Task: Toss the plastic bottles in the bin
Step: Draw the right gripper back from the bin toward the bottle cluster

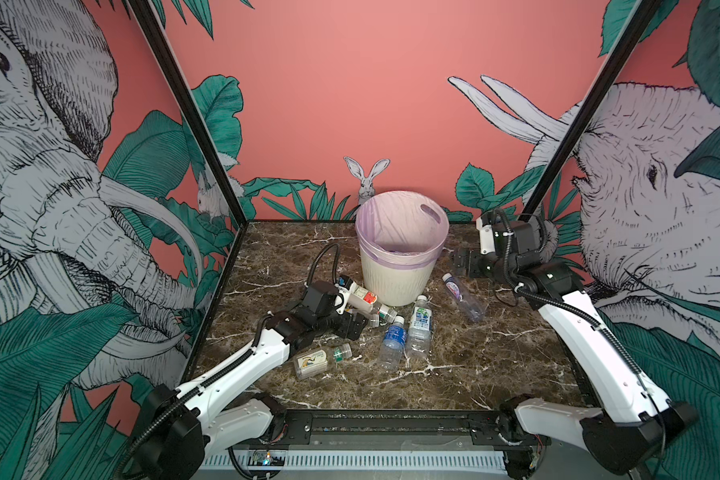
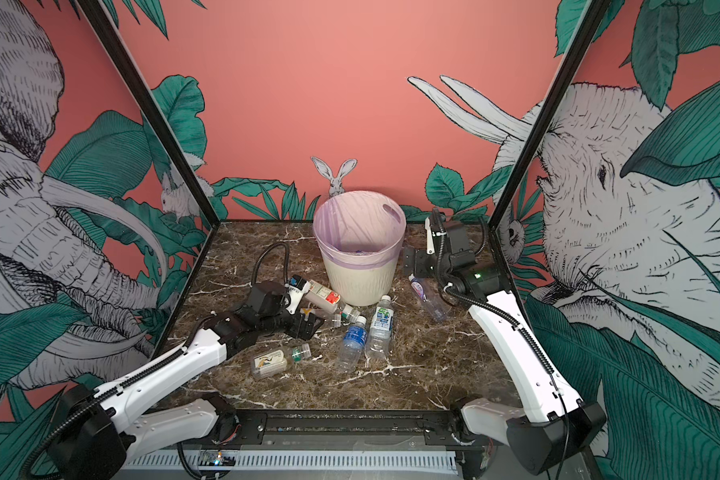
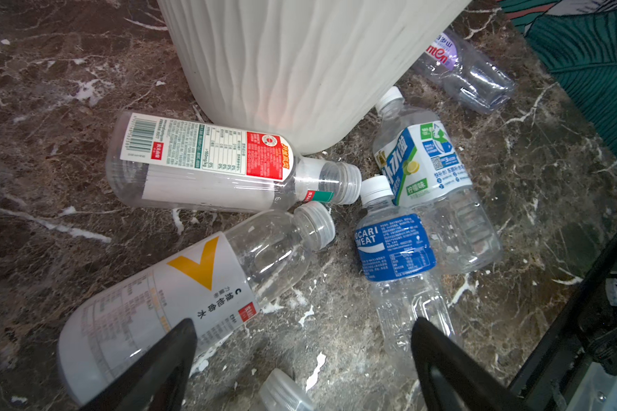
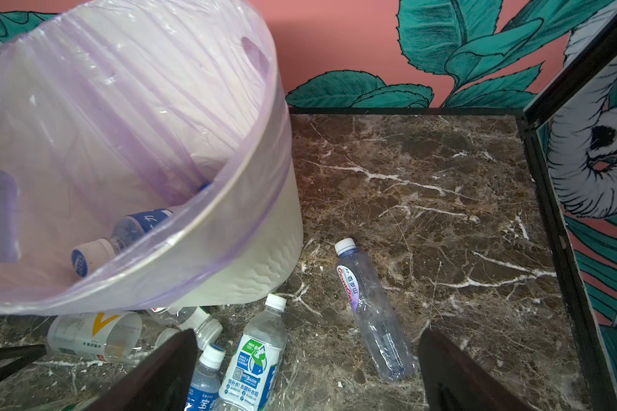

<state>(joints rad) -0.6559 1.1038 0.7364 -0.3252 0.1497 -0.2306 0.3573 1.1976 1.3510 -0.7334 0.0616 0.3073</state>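
Note:
The cream ribbed bin (image 1: 395, 266) with a lilac bag stands at the back middle, and a blue-labelled bottle (image 4: 122, 231) lies inside it. Plastic bottles lie in front of it: red-white label (image 3: 207, 160), yellow-marked white label (image 3: 179, 291), blue label (image 1: 393, 340) and green-blue label (image 1: 420, 328). A purple-labelled one (image 1: 462, 297) lies to the bin's right. A squat flat-sided one (image 1: 314, 361) lies nearer the front left. My left gripper (image 3: 301, 327) is open, low over the table between the yellow-marked and blue-labelled bottles. My right gripper (image 4: 307, 338) is open and empty, beside the bin above the purple-labelled bottle.
The marble table (image 1: 495, 374) is boxed in by patterned walls with black frame posts (image 1: 558, 137) at the back corners. A black rail (image 1: 391, 428) runs along the front edge. The squat bottle's clear cap end (image 3: 282, 391) shows between my left fingers.

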